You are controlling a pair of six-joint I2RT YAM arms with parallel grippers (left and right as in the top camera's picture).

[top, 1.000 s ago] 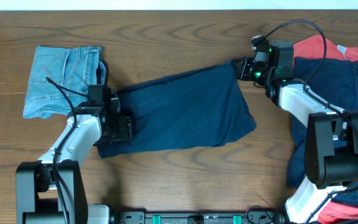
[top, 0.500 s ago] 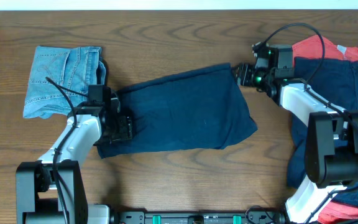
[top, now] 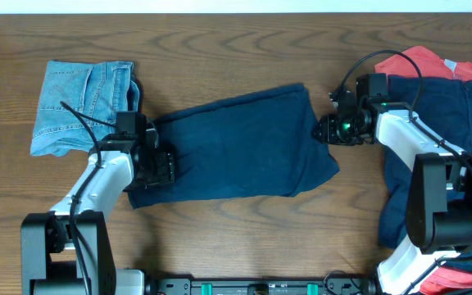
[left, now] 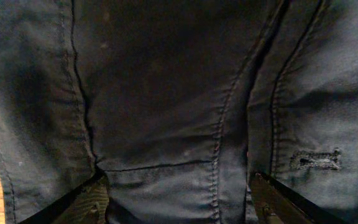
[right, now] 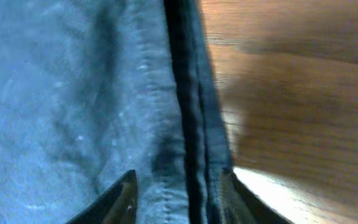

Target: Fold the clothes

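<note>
Since 1 second ago your right gripper [top: 326, 131] has dropped from the shorts' [top: 236, 147] far corner to their right hem. They lie flat, long axis running between both sets of jaws. Only the right wrist view shows the hem [right: 190, 124] between half-parted jaws; you cannot tell if they pinch. The left gripper [top: 169, 166] gapes wide over the opposite end, holding nothing.

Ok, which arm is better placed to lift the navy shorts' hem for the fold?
Right. The right gripper straddles the hem of the navy shorts, as its wrist view shows; the left gripper sits open over the opposite end.
</note>
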